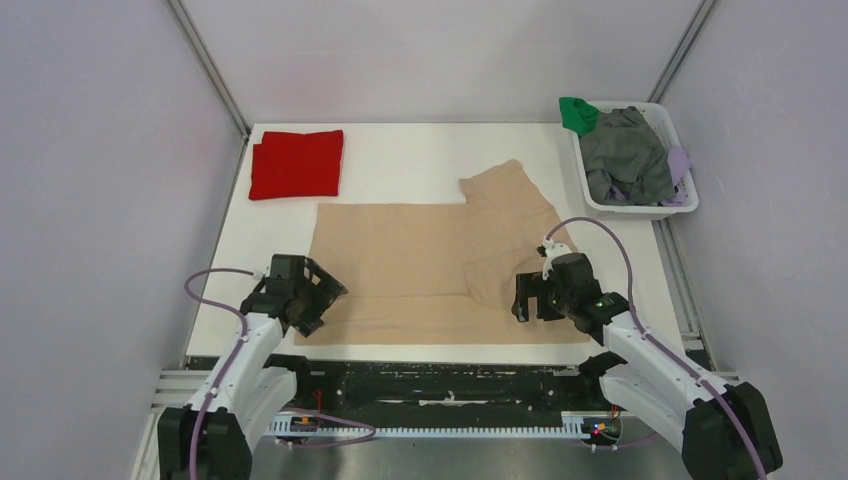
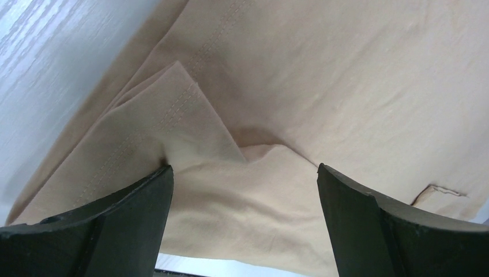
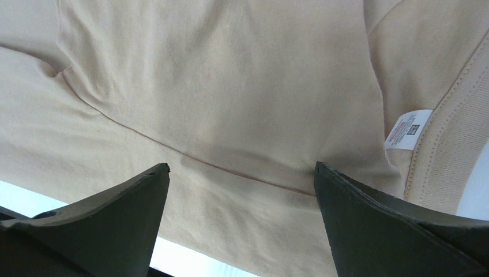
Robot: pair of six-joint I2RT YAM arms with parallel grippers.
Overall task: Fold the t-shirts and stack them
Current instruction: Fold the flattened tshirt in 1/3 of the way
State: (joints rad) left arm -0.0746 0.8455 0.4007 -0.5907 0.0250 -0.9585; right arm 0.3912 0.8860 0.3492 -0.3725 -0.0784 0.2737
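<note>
Top external view, beige t-shirt (image 1: pixel 420 262) spread by the near edge of the white bench (image 1: pixel 420 150), red t-shirt (image 1: pixel 296 163) folded in the far left corner, left gripper (image 1: pixel 325 298) and right gripper (image 1: pixel 530 298) both spread wide over the beige cloth, holding nothing.

arm links (image 1: pixel 245 352): white shells with black joints, alike on both arms
bases (image 1: pixel 200 440): black blocks, at 7 and 5 o'clock of the top view
left gripper (image 1: pixel 320 296): black, boxy
right gripper (image 1: pixel 528 298): black, white clip on top, small green light behind
cables (image 1: pixel 205 281): purple, one loop per arm
fingers (image 2: pixel 130 222): dark grey wedges, blunt tips
</note>
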